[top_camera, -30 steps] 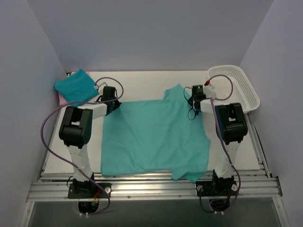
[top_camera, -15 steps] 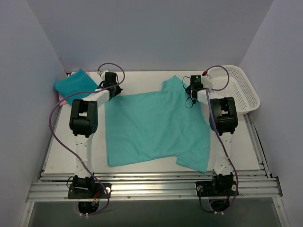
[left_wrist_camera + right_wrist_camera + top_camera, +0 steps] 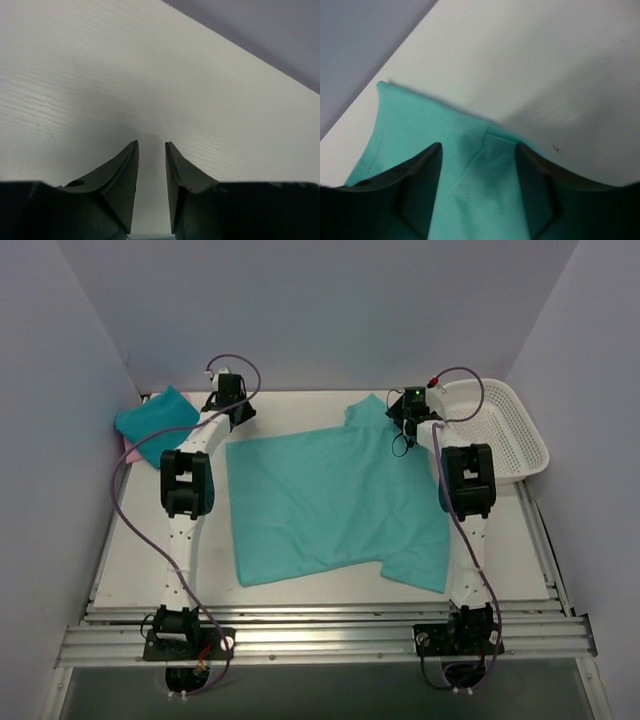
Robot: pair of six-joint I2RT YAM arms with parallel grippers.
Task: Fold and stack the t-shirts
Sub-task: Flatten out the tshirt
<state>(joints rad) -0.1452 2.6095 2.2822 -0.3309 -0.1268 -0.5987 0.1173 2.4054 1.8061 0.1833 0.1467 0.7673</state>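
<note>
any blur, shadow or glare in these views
Top view: even soft light, no glare, the tee sharp. Left wrist: the fingers are dark and soft-edged, with a faint shadow on the table ahead of them. Right wrist: fingers blurred and near-black, cloth between them fairly clear.

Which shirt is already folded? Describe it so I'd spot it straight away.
Look at the white table and go to its far left corner, beside the left arm's hand. There lies the folded teal t-shirt, a compact bundle on top of something pink. Unlike the big teal t-shirt spread flat mid-table, it is small and thick.
</note>
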